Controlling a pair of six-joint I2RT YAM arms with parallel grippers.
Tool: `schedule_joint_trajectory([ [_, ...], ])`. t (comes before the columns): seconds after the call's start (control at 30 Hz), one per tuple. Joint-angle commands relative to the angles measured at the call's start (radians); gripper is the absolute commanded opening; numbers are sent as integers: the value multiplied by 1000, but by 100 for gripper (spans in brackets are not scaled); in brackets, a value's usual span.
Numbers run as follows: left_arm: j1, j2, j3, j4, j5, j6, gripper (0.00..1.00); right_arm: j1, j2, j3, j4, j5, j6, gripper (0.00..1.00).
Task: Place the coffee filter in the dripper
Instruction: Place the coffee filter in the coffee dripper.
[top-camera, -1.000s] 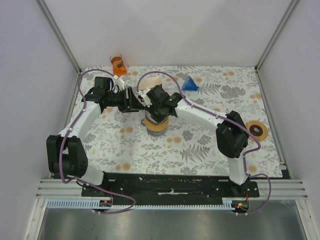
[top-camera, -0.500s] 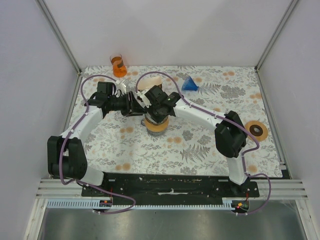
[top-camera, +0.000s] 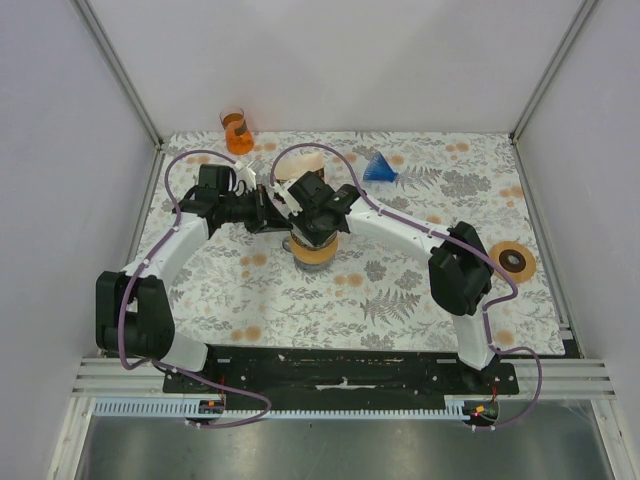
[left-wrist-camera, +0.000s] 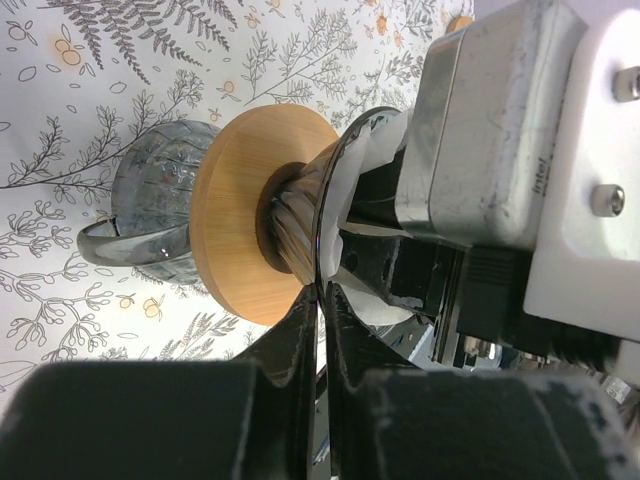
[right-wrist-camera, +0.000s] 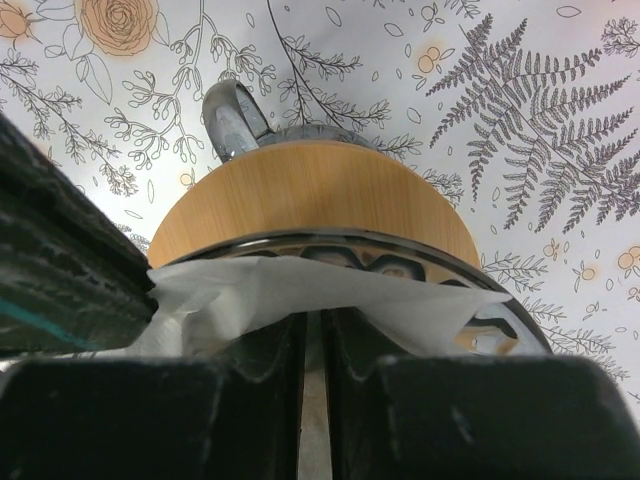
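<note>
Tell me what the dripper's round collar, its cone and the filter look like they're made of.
The collar looks like wood: matte tan with fine grain lines. The cone is likely smoky glass: ribbed, see-through, with glossy highlights. The filter seems to be thin white paper: matte, crumpled and slightly translucent at its edges.

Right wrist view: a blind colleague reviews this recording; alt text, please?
The right gripper pinches a crumpled white coffee filter at the rim of a glass dripper with a wooden collar, standing on a floral tablecloth.
</note>
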Motion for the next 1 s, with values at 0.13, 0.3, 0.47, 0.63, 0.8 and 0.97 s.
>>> schedule_joint_trajectory([
  [0.13,-9,-22,9,20,-22,18,2,10,-26,51,2,26,-16,18],
  [0.3,-15,-23,21,2,-27,37,2,12,-21,102,-48,47,-16,5],
  [0.47,-21,-26,33,-16,-36,59,2,9,26,203,-152,46,-4,0],
  [0.63,-21,-28,36,-24,-42,65,2,7,9,208,-168,60,2,0],
  [0.8,-23,-26,40,-36,-48,73,2,7,-38,209,-182,52,-7,0],
  [0.97,-21,-28,43,-39,-50,74,2,9,-112,191,-182,17,-39,0],
])
